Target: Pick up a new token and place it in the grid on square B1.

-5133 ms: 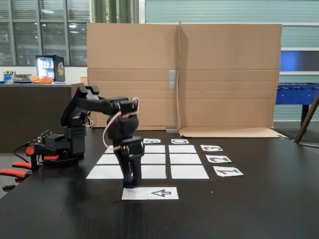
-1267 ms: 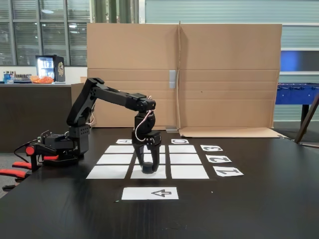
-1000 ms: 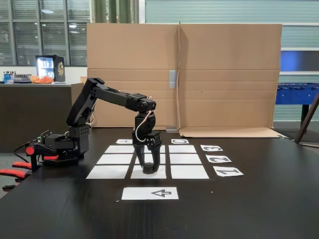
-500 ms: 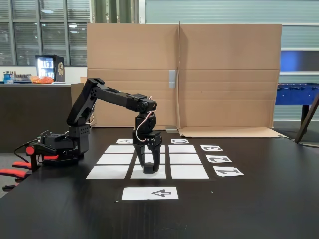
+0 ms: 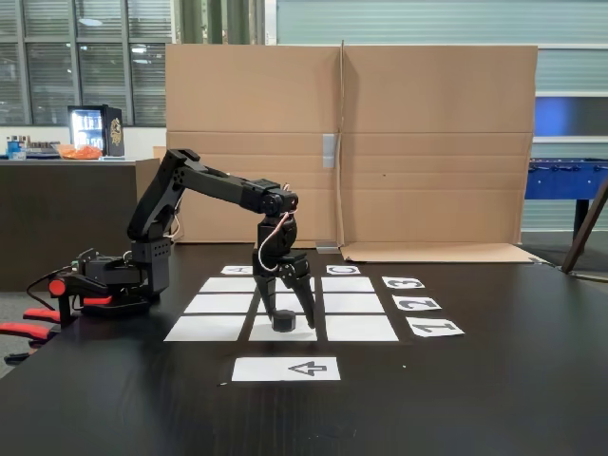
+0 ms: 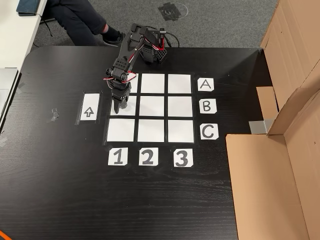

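Token (image 5: 283,322) sits on square B1 (image 5: 302,332), middle of the grid's (image 6: 180,106) 9 o'clock column overhead. Pincer (image 5: 289,321) jaws spread apart around it; lift straight up without nudging.

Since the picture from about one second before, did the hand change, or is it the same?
Yes. The hand has opened: its fingers now spread apart around the token, which sits on square B1, while the arm stays above that square.
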Robot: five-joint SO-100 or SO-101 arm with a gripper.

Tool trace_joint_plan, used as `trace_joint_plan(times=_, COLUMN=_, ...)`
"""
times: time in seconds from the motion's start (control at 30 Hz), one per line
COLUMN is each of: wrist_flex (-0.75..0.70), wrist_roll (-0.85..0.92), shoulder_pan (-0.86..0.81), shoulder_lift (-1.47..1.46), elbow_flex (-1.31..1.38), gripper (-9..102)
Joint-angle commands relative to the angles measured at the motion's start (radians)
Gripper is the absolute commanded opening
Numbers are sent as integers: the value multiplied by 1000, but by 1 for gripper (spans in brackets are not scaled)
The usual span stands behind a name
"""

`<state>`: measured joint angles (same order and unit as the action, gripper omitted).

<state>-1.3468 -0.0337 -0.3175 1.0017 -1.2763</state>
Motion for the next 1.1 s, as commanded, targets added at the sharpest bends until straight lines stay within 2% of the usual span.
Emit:
trace_joint_plan(times=0.0, wrist_flex=-8, wrist_roll=-15, shoulder_pan=3, shoulder_lift=60, elbow_flex=15, gripper=34)
trace_joint_plan(times=0.57, wrist_flex=-152, wrist_roll=-63, shoulder_pan=63, shoulder_lift=354, elbow_flex=-66, gripper=34)
trace_joint_plan(times=1.07, wrist_flex=-319, wrist_roll=-80, shoulder_pan=60, shoulder_lift=799, elbow_flex=-55, gripper=34)
